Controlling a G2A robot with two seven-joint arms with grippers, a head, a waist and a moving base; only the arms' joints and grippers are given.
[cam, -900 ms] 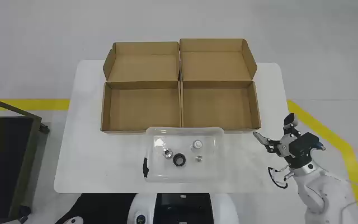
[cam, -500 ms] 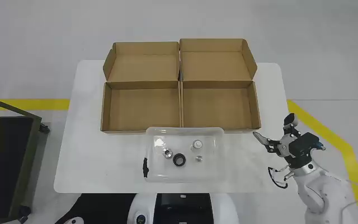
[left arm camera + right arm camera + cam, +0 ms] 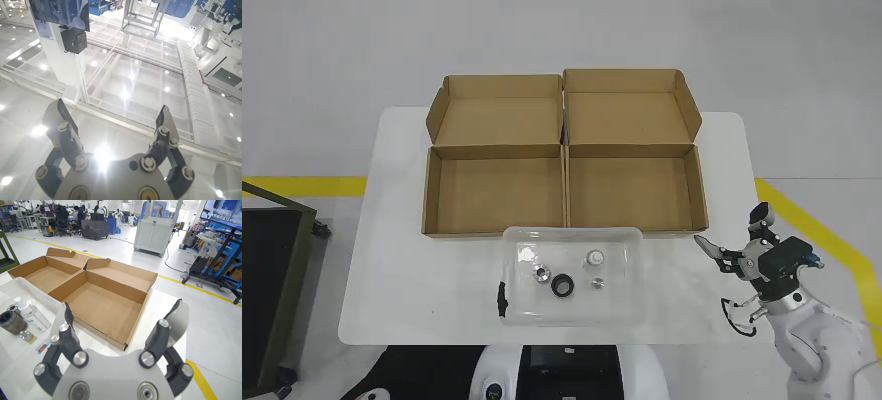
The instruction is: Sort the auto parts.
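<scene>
Right gripper wide open (empty), left gripper — same

boxes: you see matt brown cardboard, behind the tray.
tray: clear glossy plastic.
bearing: dull dark metal, inside the tray.
bottle: smooth white plastic, inside the tray.
table: smooth white.
</scene>
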